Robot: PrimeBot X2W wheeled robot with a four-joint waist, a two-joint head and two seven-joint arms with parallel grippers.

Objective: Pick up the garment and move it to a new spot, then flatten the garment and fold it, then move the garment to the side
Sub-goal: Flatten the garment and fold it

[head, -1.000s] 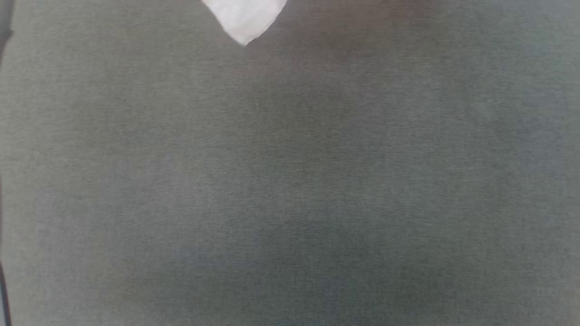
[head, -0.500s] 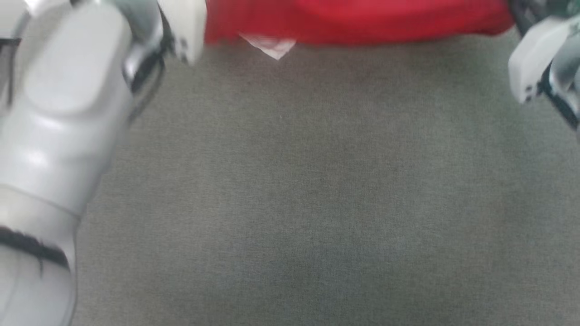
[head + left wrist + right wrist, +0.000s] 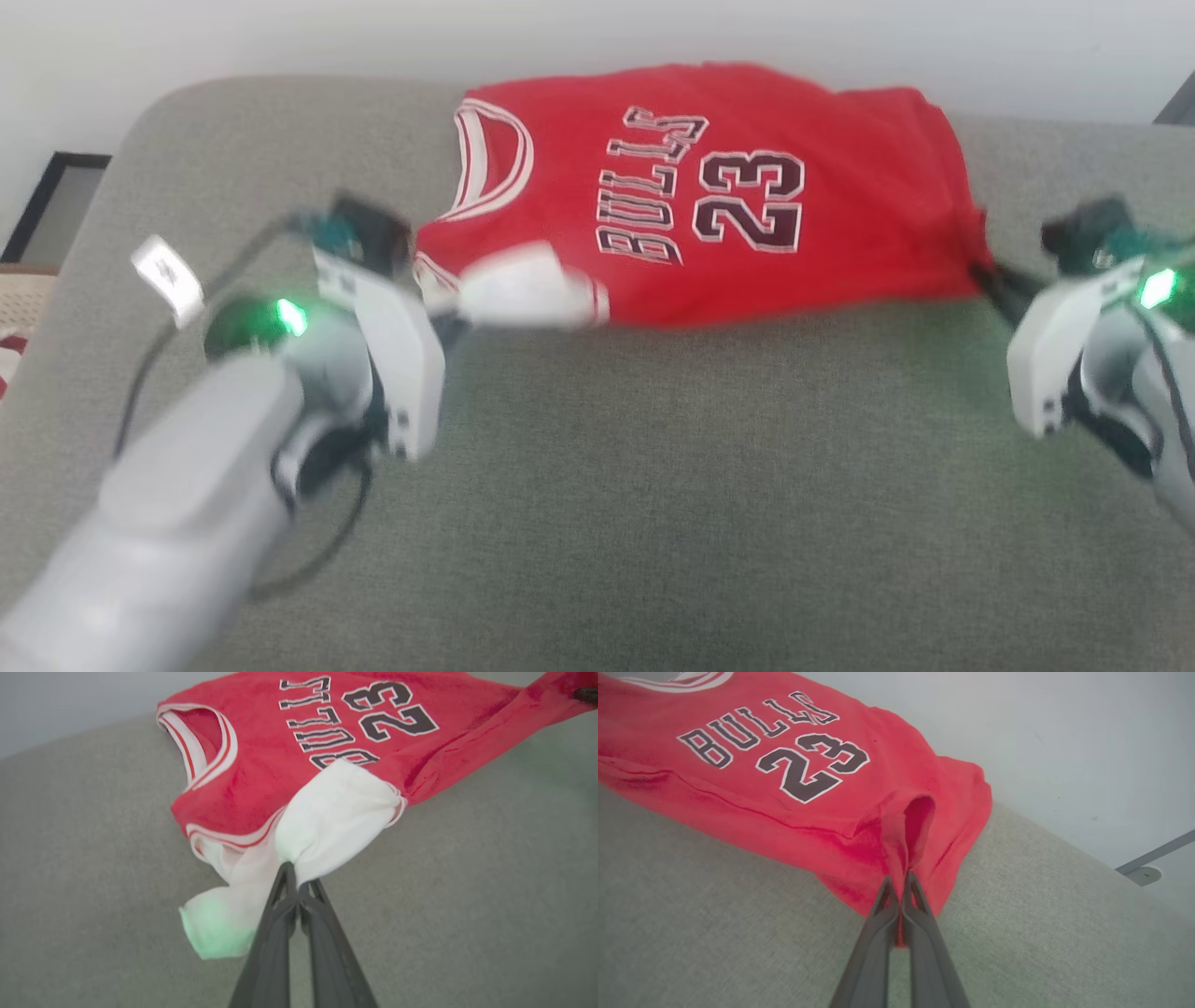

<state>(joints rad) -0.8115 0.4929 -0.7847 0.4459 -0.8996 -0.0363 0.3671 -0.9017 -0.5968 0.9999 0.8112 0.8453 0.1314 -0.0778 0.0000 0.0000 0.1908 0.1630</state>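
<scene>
**Head view: jersey pinched at both ends on the cushion**

The jersey (image 3: 709, 187) lies along the far edge of the grey cushion (image 3: 653, 485), close under the pale wall (image 3: 280, 37). It is print side up, with "BULLS" and "23" readable and the neck opening toward the cushion's left end.

The left gripper (image 3: 446, 322) is at the jersey's left end, over the cushion's left half. In the left wrist view its fingers (image 3: 271, 942) are pressed together on a bunched white panel (image 3: 336, 807), which is drawn off the red cloth toward the cushion's near side.

The right gripper (image 3: 985, 273) is at the jersey's right end, over the cushion's right half. In the right wrist view its fingers are clamped on a pinched-up fold of the red hem, and the fold rises off the cushion like a small tent.

Between the two grips, the jersey's near edge runs as a long red ridge just above the cushion. The head view is slightly blurred, most of all around the arms.
</scene>
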